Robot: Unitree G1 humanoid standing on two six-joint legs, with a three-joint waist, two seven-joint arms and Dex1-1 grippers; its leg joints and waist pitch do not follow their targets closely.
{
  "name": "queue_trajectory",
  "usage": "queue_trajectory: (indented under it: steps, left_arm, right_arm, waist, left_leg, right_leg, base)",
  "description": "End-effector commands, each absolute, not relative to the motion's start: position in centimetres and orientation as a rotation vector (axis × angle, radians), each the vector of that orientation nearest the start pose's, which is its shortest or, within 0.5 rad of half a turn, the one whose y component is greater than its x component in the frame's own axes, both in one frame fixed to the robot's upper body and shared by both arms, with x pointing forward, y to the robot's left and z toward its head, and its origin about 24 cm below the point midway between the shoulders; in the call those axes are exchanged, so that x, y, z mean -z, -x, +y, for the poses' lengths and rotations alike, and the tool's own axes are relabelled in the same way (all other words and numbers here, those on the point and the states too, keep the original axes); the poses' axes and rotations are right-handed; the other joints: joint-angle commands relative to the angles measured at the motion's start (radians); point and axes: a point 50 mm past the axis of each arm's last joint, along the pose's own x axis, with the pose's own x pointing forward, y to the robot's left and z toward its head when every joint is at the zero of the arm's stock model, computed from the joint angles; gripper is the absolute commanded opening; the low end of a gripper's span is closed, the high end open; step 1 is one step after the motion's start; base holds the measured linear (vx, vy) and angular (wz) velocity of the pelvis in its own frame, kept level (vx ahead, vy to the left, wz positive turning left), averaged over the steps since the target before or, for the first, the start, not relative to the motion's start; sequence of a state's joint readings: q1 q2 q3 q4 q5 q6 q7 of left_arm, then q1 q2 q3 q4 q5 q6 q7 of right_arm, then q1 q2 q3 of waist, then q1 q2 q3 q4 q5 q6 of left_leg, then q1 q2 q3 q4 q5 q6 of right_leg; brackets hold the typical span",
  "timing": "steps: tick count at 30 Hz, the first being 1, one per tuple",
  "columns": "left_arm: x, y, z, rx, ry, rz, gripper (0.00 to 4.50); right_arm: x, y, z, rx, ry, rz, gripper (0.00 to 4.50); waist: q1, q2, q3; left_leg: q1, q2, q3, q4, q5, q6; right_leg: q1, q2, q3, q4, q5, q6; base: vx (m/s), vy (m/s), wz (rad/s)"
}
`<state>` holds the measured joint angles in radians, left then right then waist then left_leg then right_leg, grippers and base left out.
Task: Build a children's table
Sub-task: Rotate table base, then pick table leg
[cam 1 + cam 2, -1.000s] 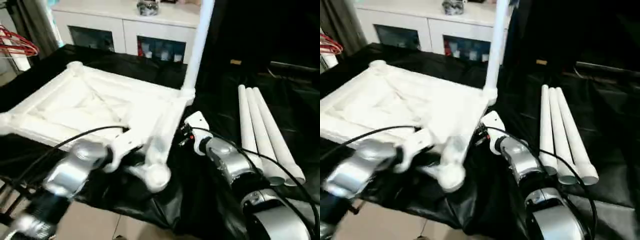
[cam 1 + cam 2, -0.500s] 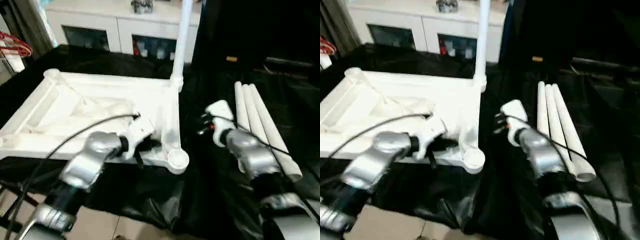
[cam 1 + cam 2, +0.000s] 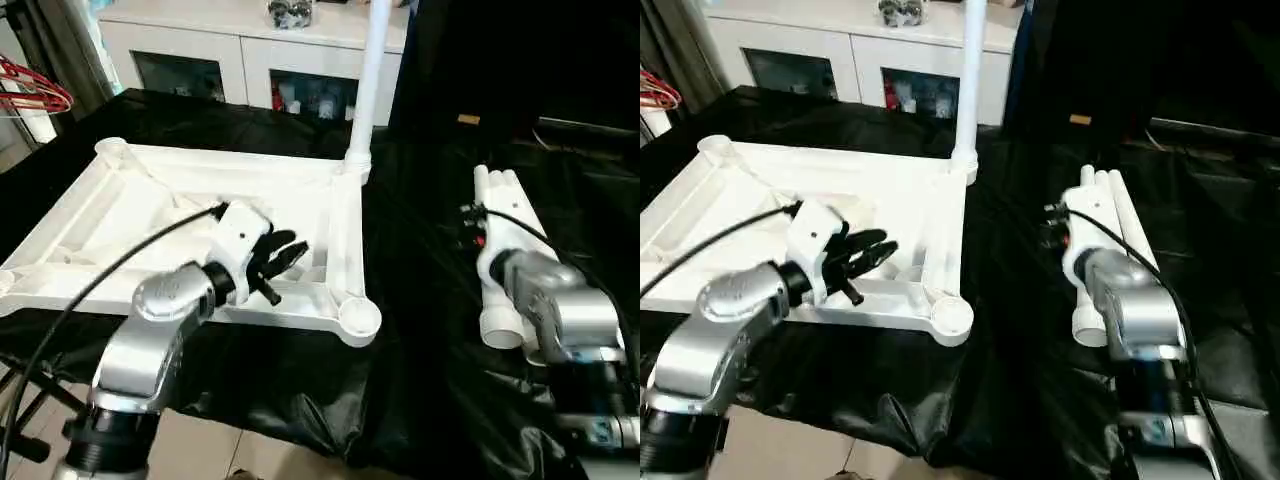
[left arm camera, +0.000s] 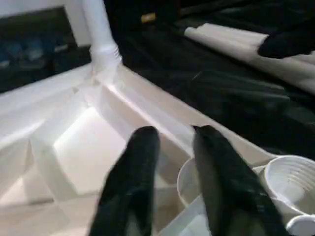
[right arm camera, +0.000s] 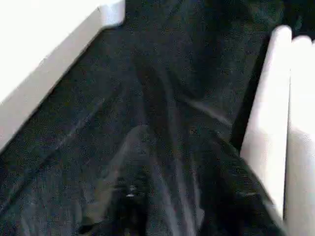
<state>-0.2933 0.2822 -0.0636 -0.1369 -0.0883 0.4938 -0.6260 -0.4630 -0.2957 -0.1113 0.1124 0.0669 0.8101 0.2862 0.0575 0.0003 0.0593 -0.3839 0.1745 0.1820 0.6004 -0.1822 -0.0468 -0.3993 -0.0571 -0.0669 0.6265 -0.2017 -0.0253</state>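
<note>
Tabletop [image 3: 150, 215] lies ribbed side up at centre-left on the black cloth [image 3: 420, 330]. One leg [image 3: 372, 70] stands in the far right socket; three legs [image 3: 500, 260] lie at right. Left gripper [image 3: 280, 258] fingers parted, empty, over the near rim. Right gripper [image 5: 172, 167]: empty, near the loose legs. Three sockets remain.

tabletop [image 3: 180, 215]: was white, ribbed
standing leg [image 3: 370, 75]: was white
loose legs [image 3: 505, 215]: were white
left gripper [image 3: 280, 255]: had black fingers on a silver forearm
cloth [image 3: 420, 300]: was glossy black
cabinet [image 3: 250, 45]: was white with dark glass doors
hangers [image 3: 35, 95]: were red
</note>
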Motion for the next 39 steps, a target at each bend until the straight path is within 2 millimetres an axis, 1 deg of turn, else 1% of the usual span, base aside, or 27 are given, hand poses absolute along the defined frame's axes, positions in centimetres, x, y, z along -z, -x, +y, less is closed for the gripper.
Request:
queue_trajectory:
  steps: [1, 2, 3, 4, 5, 6, 8, 10, 11, 12, 13, 14, 15, 17, 18, 20, 23, 24, 29, 30, 31, 32, 35, 39]
  left_arm:
    - [-10.8, -28.5, 13.6, 0.706, -0.186, 0.107, 1.65]
    - [-10.8, -28.5, 13.5, 0.704, -0.185, 0.104, 1.93]
    - [-10.9, -28.3, 13.3, 0.699, -0.196, 0.074, 2.01]
    - [-11.0, -28.2, 13.2, 0.709, -0.205, 0.059, 2.02]
    - [-10.9, -28.1, 13.1, 0.724, -0.206, 0.061, 2.09]
    - [-11.0, -28.0, 13.1, 0.746, -0.199, 0.065, 2.23]
    - [-11.0, -28.0, 13.1, 0.752, -0.189, 0.068, 2.45]
    - [-11.2, -28.0, 13.1, 0.758, -0.232, 0.051, 2.56]
    - [-11.0, -27.7, 13.1, 0.802, -0.264, 0.074, 2.56]
    - [-10.9, -27.6, 13.0, 0.824, -0.267, 0.090, 2.69]
    - [-10.7, -27.3, 13.0, 0.862, -0.267, 0.119, 2.90]
    - [-10.7, -27.3, 13.0, 0.862, -0.267, 0.119, 2.93]
    - [-10.8, -26.7, 12.8, 0.951, -0.244, 0.144, 2.95]
    - [-10.9, -26.4, 12.7, 0.987, -0.243, 0.146, 2.95]
    - [-10.8, -26.3, 12.8, 1.007, -0.251, 0.157, 2.95]
    - [-10.7, -26.1, 12.8, 1.023, -0.252, 0.171, 2.95]
    - [-10.7, -26.1, 13.0, 1.027, -0.278, 0.177, 2.95]
    - [-10.7, -26.1, 13.0, 1.029, -0.281, 0.182, 2.95]
    - [-10.8, -26.1, 13.4, 1.036, -0.294, 0.195, 2.95]
    - [-10.8, -26.1, 13.4, 1.036, -0.297, 0.197, 2.95]
    - [-10.8, -26.1, 13.5, 1.036, -0.298, 0.198, 2.95]
    - [-10.8, -26.2, 13.5, 1.035, -0.304, 0.201, 2.95]
    - [-10.8, -26.2, 13.6, 1.035, -0.310, 0.203, 2.95]
    - [-10.8, -26.2, 13.5, 1.038, -0.316, 0.205, 2.95]
  right_arm:
    - [-9.3, -32.0, -20.3, -0.131, 0.082, 0.459, 1.76]
    - [-9.4, -31.9, -20.3, -0.130, 0.080, 0.460, 1.95]
    - [-9.5, -31.7, -20.3, -0.117, 0.073, 0.466, 1.99]
    - [-9.6, -31.7, -20.4, -0.102, 0.072, 0.470, 2.07]
    - [-9.6, -31.7, -20.5, -0.096, 0.072, 0.471, 2.20]
    - [-9.7, -31.6, -20.6, -0.090, 0.069, 0.474, 2.32]
    - [-9.7, -31.7, -20.7, -0.075, 0.075, 0.480, 2.43]
    - [-9.7, -31.8, -21.0, -0.040, 0.094, 0.485, 2.63]
    - [-9.5, -31.7, -21.1, -0.026, 0.082, 0.526, 2.63]
    - [-9.4, -31.7, -21.1, -0.028, 0.070, 0.542, 2.75]
    - [-9.3, -31.6, -21.1, -0.034, 0.045, 0.572, 2.93]
    - [-9.3, -31.6, -21.1, -0.034, 0.045, 0.572, 2.93]
    - [-9.3, -31.9, -21.1, -0.040, 0.044, 0.595, 2.96]
    - [-9.3, -32.1, -21.3, -0.031, 0.052, 0.599, 2.96]
    - [-9.2, -32.3, -21.4, -0.021, 0.052, 0.610, 2.96]
    - [-9.1, -32.4, -21.5, -0.009, 0.050, 0.624, 2.96]
    - [-8.9, -32.5, -21.7, 0.001, 0.052, 0.646, 2.96]
    - [-8.9, -32.6, -21.8, 0.008, 0.048, 0.653, 2.96]
    - [-8.6, -33.0, -22.1, 0.033, 0.048, 0.668, 2.96]
    - [-8.7, -33.1, -22.3, 0.043, 0.051, 0.663, 2.96]
    - [-8.7, -33.1, -22.3, 0.045, 0.051, 0.662, 2.96]
    - [-8.8, -33.2, -22.5, 0.054, 0.050, 0.660, 2.96]
    - [-8.6, -33.3, -22.9, 0.059, 0.041, 0.673, 2.96]
    - [-8.3, -33.3, -23.0, 0.057, 0.032, 0.690, 2.96]
  waist:
    - [-0.001, 0.000, -0.064]
    - [-0.001, 0.000, -0.065]
    - [-0.003, 0.002, -0.064]
    - [-0.003, 0.001, -0.064]
    - [-0.003, 0.000, -0.064]
    - [-0.002, 0.001, -0.064]
    - [-0.003, 0.001, -0.064]
    - [-0.003, 0.002, -0.064]
    - [-0.003, 0.004, -0.065]
    - [-0.005, 0.004, -0.066]
    - [-0.004, 0.005, -0.065]
    - [-0.004, 0.005, -0.065]
    - [-0.003, 0.007, -0.067]
    - [-0.004, 0.008, -0.066]
    - [-0.004, 0.011, -0.066]
    - [-0.005, 0.010, -0.065]
    - [-0.004, 0.011, -0.066]
    - [-0.004, 0.014, -0.066]
    - [-0.004, 0.014, -0.068]
    - [-0.003, 0.017, -0.069]
    - [-0.002, 0.016, -0.070]
    - [-0.001, 0.018, -0.070]
    - [-0.001, 0.018, -0.069]
    - [0.001, 0.017, -0.070]
  left_leg:
    - [0.019, 0.054, -0.022, -0.068, -0.154, 0.007]
    - [0.019, 0.054, -0.023, -0.068, -0.152, 0.007]
    - [0.020, 0.054, -0.022, -0.068, -0.157, 0.004]
    - [0.020, 0.053, -0.023, -0.068, -0.159, 0.004]
    - [0.020, 0.053, -0.023, -0.069, -0.161, 0.004]
    - [0.022, 0.054, -0.022, -0.068, -0.163, 0.000]
    - [0.022, 0.052, -0.021, -0.068, -0.164, -0.005]
    - [0.023, 0.053, -0.023, -0.068, -0.163, -0.010]
    - [0.023, 0.052, -0.023, -0.068, -0.160, -0.011]
    - [0.023, 0.050, -0.023, -0.068, -0.153, -0.013]
    - [0.023, 0.050, -0.022, -0.068, -0.147, -0.013]
    - [0.023, 0.050, -0.022, -0.068, -0.147, -0.013]
    - [0.023, 0.051, -0.023, -0.067, -0.141, -0.018]
    - [0.022, 0.050, -0.022, -0.067, -0.143, -0.021]
    - [0.023, 0.050, -0.022, -0.067, -0.149, -0.025]
    - [0.024, 0.049, -0.020, -0.066, -0.153, -0.027]
    - [0.026, 0.049, -0.020, -0.066, -0.154, -0.029]
    - [0.025, 0.049, -0.021, -0.066, -0.152, -0.033]
    - [0.024, 0.048, -0.020, -0.064, -0.142, -0.034]
    - [0.024, 0.048, -0.021, -0.064, -0.138, -0.036]
    - [0.024, 0.048, -0.021, -0.064, -0.135, -0.035]
    - [0.025, 0.048, -0.021, -0.063, -0.136, -0.036]
    - [0.026, 0.048, -0.020, -0.062, -0.148, -0.038]
    - [0.024, 0.048, -0.020, -0.062, -0.140, -0.035]
  right_leg:
    - [0.049, -0.081, 0.060, -0.088, -0.198, -0.152]
    - [0.048, -0.080, 0.059, -0.087, -0.190, -0.152]
    - [0.047, -0.079, 0.059, -0.088, -0.191, -0.152]
    - [0.047, -0.079, 0.059, -0.089, -0.194, -0.151]
    - [0.047, -0.079, 0.060, -0.089, -0.198, -0.147]
    - [0.045, -0.080, 0.060, -0.090, -0.203, -0.145]
    - [0.045, -0.079, 0.060, -0.090, -0.211, -0.143]
    - [0.044, -0.079, 0.060, -0.090, -0.206, -0.140]
    - [0.044, -0.078, 0.059, -0.089, -0.201, -0.138]
    - [0.045, -0.076, 0.059, -0.085, -0.183, -0.140]
    - [0.046, -0.077, 0.061, -0.083, -0.172, -0.143]
    - [0.046, -0.077, 0.061, -0.083, -0.172, -0.143]
    - [0.047, -0.079, 0.060, -0.079, -0.160, -0.152]
    - [0.047, -0.079, 0.060, -0.080, -0.153, -0.161]
    - [0.046, -0.079, 0.059, -0.079, -0.156, -0.166]
    - [0.047, -0.078, 0.060, -0.080, -0.159, -0.166]
    - [0.047, -0.078, 0.060, -0.080, -0.165, -0.163]
    - [0.048, -0.077, 0.059, -0.079, -0.155, -0.165]
    - [0.051, -0.077, 0.060, -0.076, -0.133, -0.173]
    - [0.051, -0.077, 0.059, -0.075, -0.122, -0.174]
    - [0.052, -0.077, 0.059, -0.073, -0.114, -0.175]
    - [0.051, -0.077, 0.058, -0.073, -0.112, -0.178]
    - [0.051, -0.077, 0.059, -0.074, -0.124, -0.178]
    - [0.053, -0.077, 0.058, -0.073, -0.118, -0.180]
  base:
    - [0.000, 0.000, 0.00]
    - [0.000, 0.000, 0.00]
    - [0.000, 0.000, 0.00]
    - [0.000, 0.000, 0.00]
    - [0.000, 0.000, 0.00]
    - [0.000, 0.000, 0.00]
    - [0.000, 0.000, 0.00]
    - [0.000, 0.000, 0.00]
    - [0.000, 0.000, 0.00]
    - [0.000, 0.000, 0.00]
    - [0.000, 0.000, 0.00]
    - [0.000, 0.000, 0.00]
    - [0.000, 0.000, 0.00]
    - [0.000, 0.000, 0.00]
    - [0.000, 0.000, 0.00]
    - [0.000, 0.000, 0.00]
    - [0.000, 0.000, 0.00]
    - [0.000, 0.000, 0.00]
    - [0.000, 0.000, 0.00]
    - [0.000, 0.000, 0.00]
    - [0.000, 0.000, 0.00]
    - [0.000, 0.000, 0.00]
    - [0.000, 0.000, 0.00]
    - [0.000, 0.000, 0.00]
